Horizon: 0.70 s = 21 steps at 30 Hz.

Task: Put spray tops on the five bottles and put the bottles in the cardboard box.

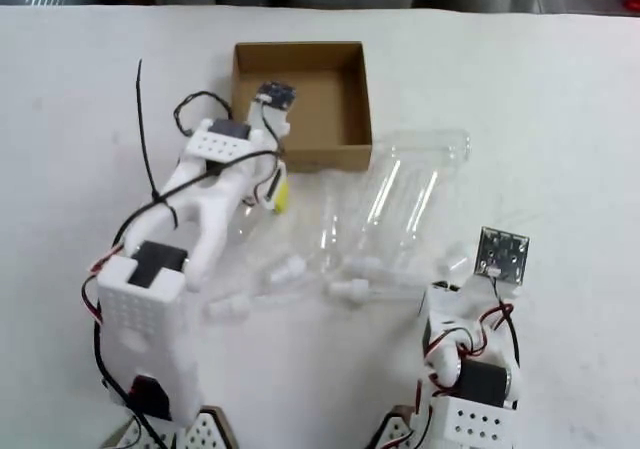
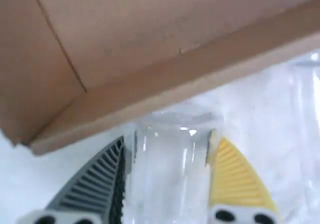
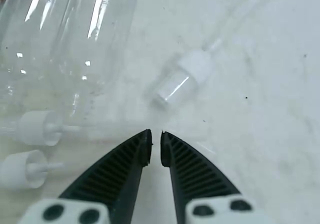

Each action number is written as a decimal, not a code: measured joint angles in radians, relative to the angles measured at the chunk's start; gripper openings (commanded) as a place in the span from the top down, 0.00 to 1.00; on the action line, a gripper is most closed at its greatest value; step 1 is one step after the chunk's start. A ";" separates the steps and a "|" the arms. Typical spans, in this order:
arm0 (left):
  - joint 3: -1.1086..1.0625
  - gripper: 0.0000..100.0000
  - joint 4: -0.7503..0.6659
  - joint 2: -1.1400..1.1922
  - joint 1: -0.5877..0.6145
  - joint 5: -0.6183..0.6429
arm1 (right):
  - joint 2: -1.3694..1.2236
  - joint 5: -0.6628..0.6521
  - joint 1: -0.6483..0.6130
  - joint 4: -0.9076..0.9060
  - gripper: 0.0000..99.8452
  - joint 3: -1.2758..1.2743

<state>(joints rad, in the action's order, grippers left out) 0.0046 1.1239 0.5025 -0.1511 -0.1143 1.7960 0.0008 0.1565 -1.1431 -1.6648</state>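
My left gripper [image 2: 167, 156] is shut on a clear bottle [image 2: 170, 174], held between its grey finger and yellow finger, just outside the near wall of the cardboard box [image 2: 150, 49]. From above, that arm's gripper [image 1: 272, 184] sits at the box's [image 1: 300, 104] front left corner. My right gripper [image 3: 155, 143] is shut with nothing in it, low over the table near a white spray top [image 3: 182, 79]. Two more spray tops [image 3: 35, 126] lie by clear bottles [image 3: 70, 39]. Several clear bottles [image 1: 405, 184] lie right of the box.
Loose white spray tops [image 1: 285, 269] and caps lie scattered on the white table [image 1: 560, 119] between the two arms. The right arm's base [image 1: 470, 389] stands at the front right. Black cables [image 1: 150, 159] trail left of the left arm.
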 measured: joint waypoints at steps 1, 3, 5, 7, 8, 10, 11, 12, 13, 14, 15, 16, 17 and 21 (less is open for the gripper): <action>0.002 0.92 0.015 0.000 0.000 -0.020 | 0.000 0.000 0.000 0.000 0.98 0.000; 0.002 0.92 0.057 -0.011 0.000 -0.049 | 0.000 0.000 0.000 0.000 0.98 0.000; 0.000 0.92 0.103 -0.044 0.000 -0.060 | 0.000 0.000 0.000 0.000 0.98 0.000; 0.000 0.92 0.155 -0.109 0.005 -0.064 | 0.000 0.000 0.000 0.000 0.98 0.000; 0.000 0.92 0.176 -0.147 0.014 -0.066 | 0.000 0.000 0.000 0.000 0.98 0.000; 0.000 0.92 0.213 -0.218 0.040 -0.064 | 0.000 0.000 0.000 0.000 0.98 0.000; 0.000 0.92 0.229 -0.249 0.055 -0.064 | 0.000 0.000 0.000 0.000 0.98 0.000; 0.000 0.92 0.242 -0.275 0.075 -0.064 | 0.000 0.000 0.000 0.000 0.98 0.000; 0.000 0.92 0.253 -0.295 0.101 -0.064 | 0.000 0.000 0.000 0.000 0.98 0.000; 0.000 0.92 0.264 -0.307 0.130 -0.064 | 0.000 0.000 0.000 0.000 0.98 0.000; 0.000 0.92 0.270 -0.313 0.163 -0.064 | 0.000 0.000 0.000 0.000 0.98 0.000; 0.000 0.92 0.273 -0.318 0.195 -0.048 | 0.000 0.000 0.000 0.000 0.98 0.000; 0.000 0.92 0.273 -0.318 0.230 -0.018 | 0.000 0.000 0.000 0.000 0.98 0.000; -0.089 0.92 0.210 -0.319 0.376 0.203 | 0.000 0.000 0.000 0.000 0.98 0.000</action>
<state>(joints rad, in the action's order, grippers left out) -0.0844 1.3341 0.1834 0.2248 0.0882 1.7960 0.0008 0.1565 -1.1431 -1.6648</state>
